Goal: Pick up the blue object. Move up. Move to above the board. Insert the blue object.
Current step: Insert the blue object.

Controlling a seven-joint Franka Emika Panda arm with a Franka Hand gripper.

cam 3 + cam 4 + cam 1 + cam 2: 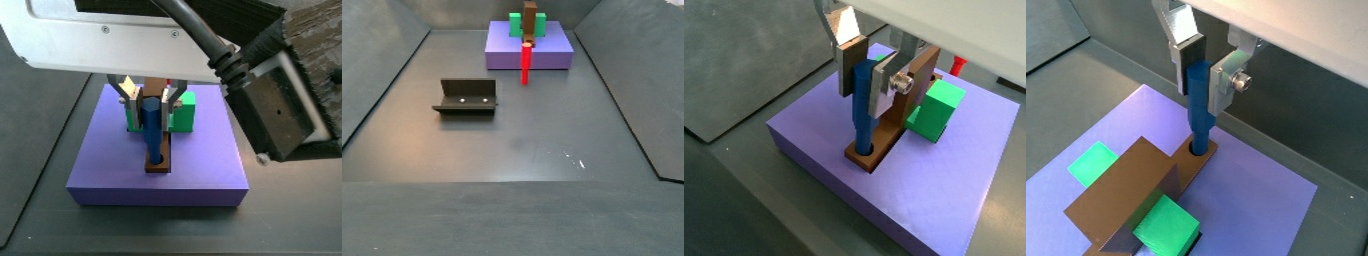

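The blue object (859,125) stands upright between my gripper's (867,95) fingers, which are shut on its upper part. Its lower tip sits in the round hole at the end of the board (887,140), a narrow brown plank lying on the purple slab (818,130). In both wrist views the peg (1200,125) meets the board (1133,195) at the hole. A side view shows the gripper (152,103) over the slab with the peg (154,135) reaching down to the board (159,163). Neither gripper nor blue peg shows in the side view with the fixture.
A green block (938,110) flanks the board, green showing on both sides (1090,163). A red peg (525,65) stands at the slab's (549,55) front edge. The fixture (466,96) sits on the grey floor, away from the slab. Sloped walls ring the floor.
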